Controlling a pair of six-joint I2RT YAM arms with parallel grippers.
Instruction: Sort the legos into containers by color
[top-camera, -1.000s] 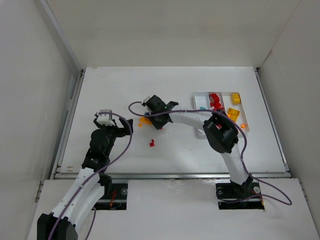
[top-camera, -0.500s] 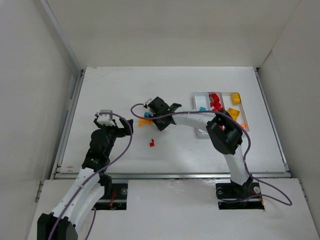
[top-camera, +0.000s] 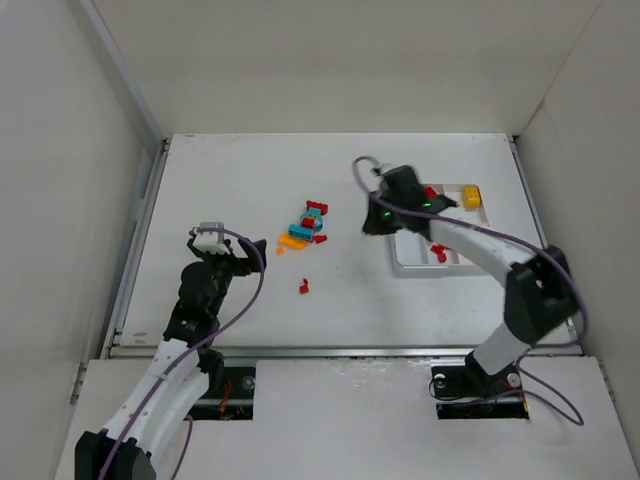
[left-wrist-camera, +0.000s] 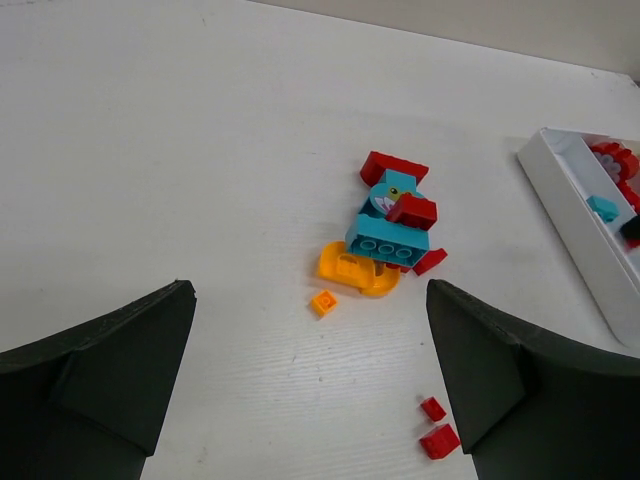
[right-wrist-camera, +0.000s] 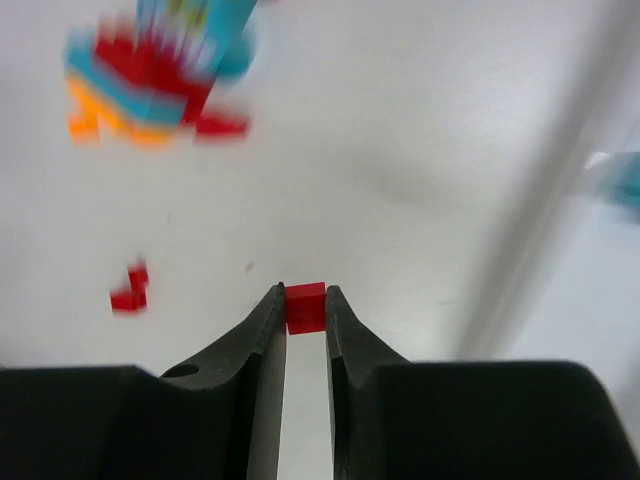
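Red brick (right-wrist-camera: 305, 308) sits pinched in the right gripper (right-wrist-camera: 305, 294), just left of the tray (top-camera: 412, 262): mid-delivery, I judge. Next, release over the compartment holding reds (top-camera: 431, 192); the left gripper (left-wrist-camera: 308, 287) hangs spread, empty.

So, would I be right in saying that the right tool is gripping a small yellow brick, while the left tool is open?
Not quite: the brick in the right tool is red, not yellow, as the right wrist view shows. The left tool is indeed open.
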